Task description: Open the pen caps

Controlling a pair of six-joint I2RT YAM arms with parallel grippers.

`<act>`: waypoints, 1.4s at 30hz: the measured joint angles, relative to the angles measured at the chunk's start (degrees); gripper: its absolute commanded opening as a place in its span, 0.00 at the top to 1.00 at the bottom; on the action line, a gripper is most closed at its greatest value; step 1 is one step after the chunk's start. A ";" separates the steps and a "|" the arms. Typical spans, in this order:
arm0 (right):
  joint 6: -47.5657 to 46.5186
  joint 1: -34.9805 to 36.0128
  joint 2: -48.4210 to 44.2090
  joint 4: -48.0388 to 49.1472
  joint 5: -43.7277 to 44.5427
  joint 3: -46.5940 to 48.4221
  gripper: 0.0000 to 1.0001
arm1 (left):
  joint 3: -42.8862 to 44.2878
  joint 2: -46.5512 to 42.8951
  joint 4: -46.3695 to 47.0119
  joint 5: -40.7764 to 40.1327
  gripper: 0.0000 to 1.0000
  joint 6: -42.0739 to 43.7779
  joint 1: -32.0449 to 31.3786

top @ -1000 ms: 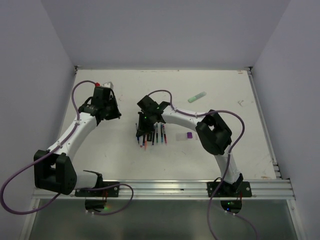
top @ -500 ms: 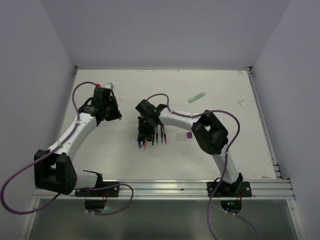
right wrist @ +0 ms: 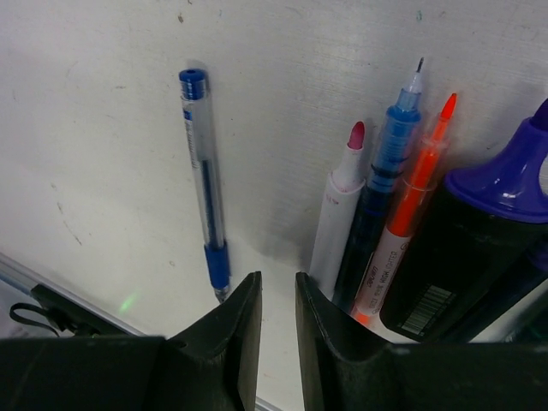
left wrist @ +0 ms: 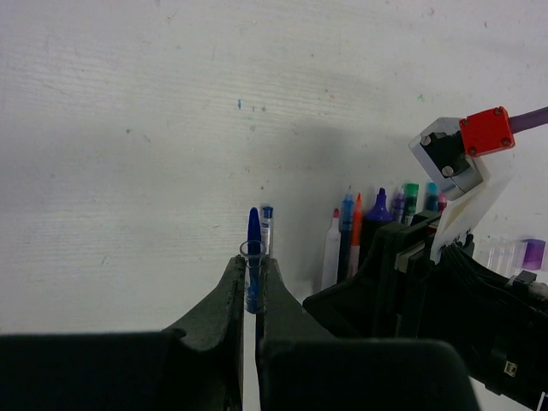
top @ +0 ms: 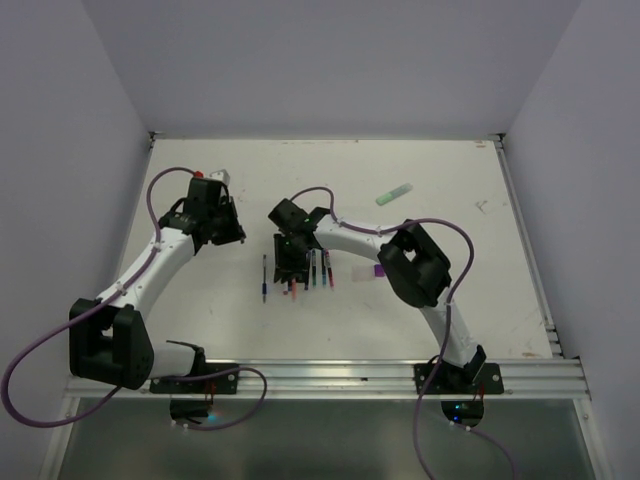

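You are well into the job. Your left gripper (left wrist: 253, 262) is clamped shut on what looks like the blue cap (left wrist: 253, 244), held up off the table (top: 450, 230). The blue pen (right wrist: 205, 180) it belongs to lies bare-tipped, alone and just left of the row of pens (right wrist: 390, 171). Your right gripper (right wrist: 278, 287) hovers low between that pen and the row, its jaws a narrow slit apart with nothing in them.

The right wrist view shows four bare tips in the row: pink, blue, orange and a fat purple marker. The left wrist view adds more pens beyond those, but the right arm covers their barrels, so whether any of them is capped I cannot tell. The top and left wrist views show the purple cap (top: 380, 270) lying loose to the right of the row.
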 measured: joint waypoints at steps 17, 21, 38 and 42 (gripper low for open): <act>-4.04 -4.33 -16.20 -3.02 4.39 0.87 0.73 | -9.77 3.98 1.77 -0.02 1.00 -1.14 0.00; -3.72 -7.34 -22.88 -2.62 4.22 0.57 0.73 | -11.58 2.69 5.79 5.51 1.00 -1.57 -0.02; -3.32 -26.80 -36.33 -5.88 5.64 -14.19 0.73 | -1.01 23.45 29.70 25.40 1.00 -11.28 -21.27; -3.63 -28.57 -37.00 -5.97 5.62 -14.19 0.73 | 2.27 28.22 30.95 26.18 1.00 -12.15 -22.38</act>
